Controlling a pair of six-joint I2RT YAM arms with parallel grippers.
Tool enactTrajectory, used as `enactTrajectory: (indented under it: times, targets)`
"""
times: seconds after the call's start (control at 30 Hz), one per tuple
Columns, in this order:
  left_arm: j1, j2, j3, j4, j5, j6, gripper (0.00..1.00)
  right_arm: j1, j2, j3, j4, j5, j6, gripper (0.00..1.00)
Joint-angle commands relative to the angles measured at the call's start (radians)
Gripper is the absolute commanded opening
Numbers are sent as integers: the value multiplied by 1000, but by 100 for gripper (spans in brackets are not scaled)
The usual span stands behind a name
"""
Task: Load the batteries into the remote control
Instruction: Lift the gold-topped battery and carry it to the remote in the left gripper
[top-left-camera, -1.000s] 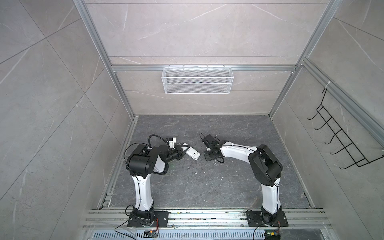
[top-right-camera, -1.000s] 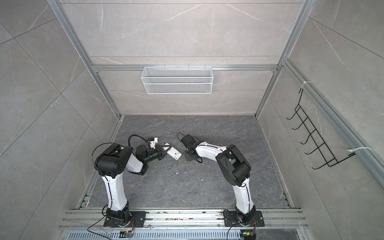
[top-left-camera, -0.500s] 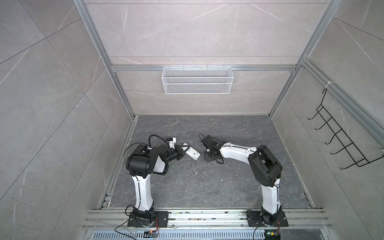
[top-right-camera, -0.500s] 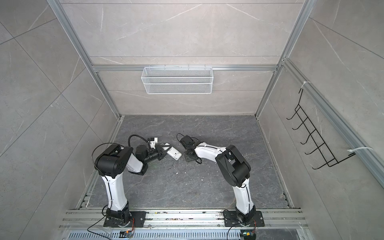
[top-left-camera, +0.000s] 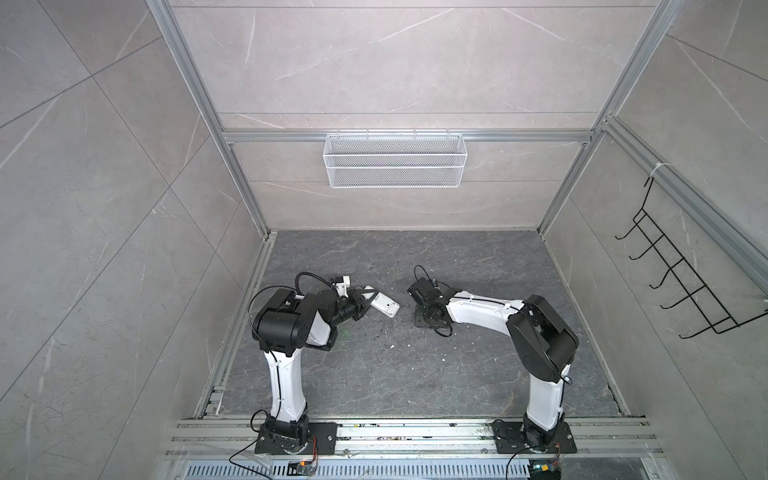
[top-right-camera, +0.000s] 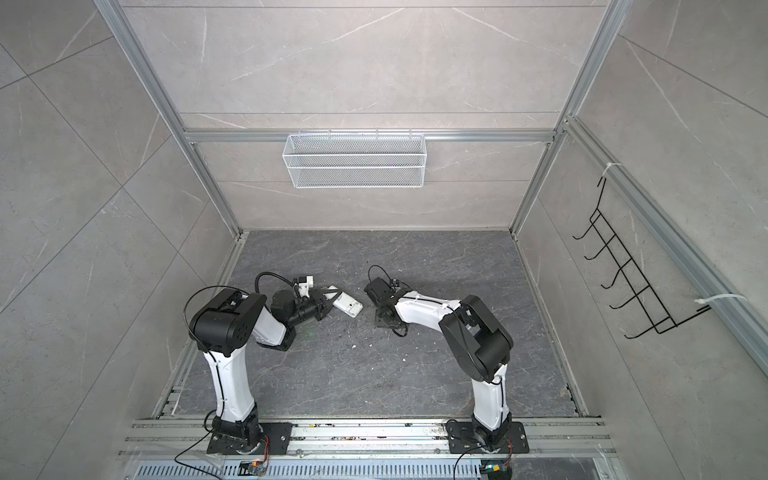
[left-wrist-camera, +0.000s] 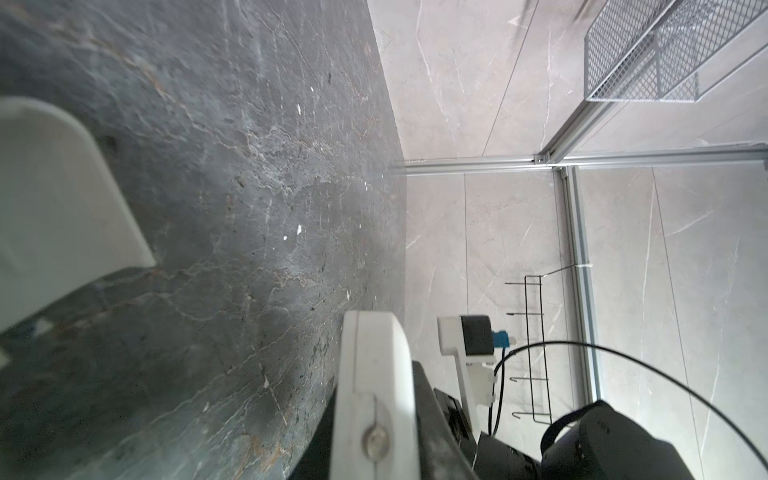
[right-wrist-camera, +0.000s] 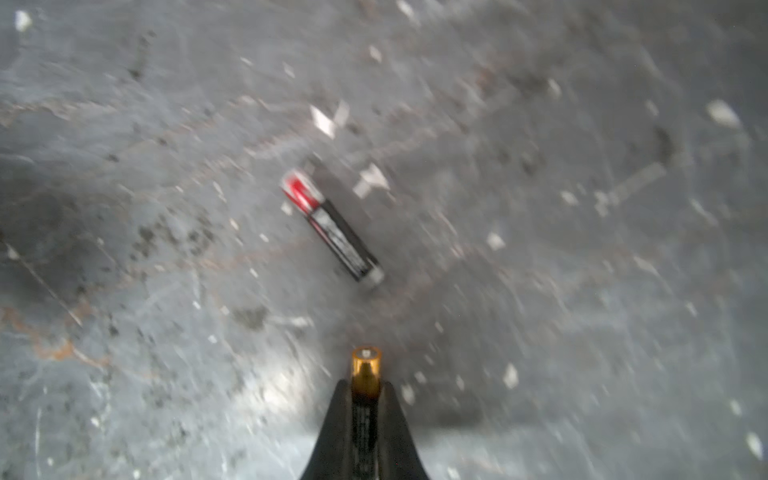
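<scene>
Two batteries are in sight, both blurred. The copper-tipped battery (right-wrist-camera: 365, 368) is pinched in the right hand (right-wrist-camera: 365, 390), which is closed tight around it. The red-ended battery (right-wrist-camera: 332, 226), black-bodied, lies loose on the grey tabletop (right-wrist-camera: 582, 332) just beyond. The left hand (top-left-camera: 362, 302) is clamped on the white remote (top-left-camera: 384, 306), seemingly raised, near the tabletop's middle.

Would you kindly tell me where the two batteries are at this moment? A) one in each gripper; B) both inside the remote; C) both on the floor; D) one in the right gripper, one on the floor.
D: the right gripper pinches the gold-tipped battery, while the red-ended battery lies loose on the floor.
</scene>
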Motion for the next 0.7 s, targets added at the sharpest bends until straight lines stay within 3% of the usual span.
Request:
enactTrajectory:
  times: [0.0,0.27,0.47,0.67]
  targets:
    - [-13,-45,5,54,-107,-77,0,7,-130,-10,30,40,125,0]
    - [26,-70,-16,53,-85,-66,0,65,-173,94,31,91,217,0]
    - [32,-138,-57,51,-84,-4,0,158,-125,121,119,147,347,0]
    - [35,-111,-68,54,-72,-9,0,200,-24,228,100,201,343,0]
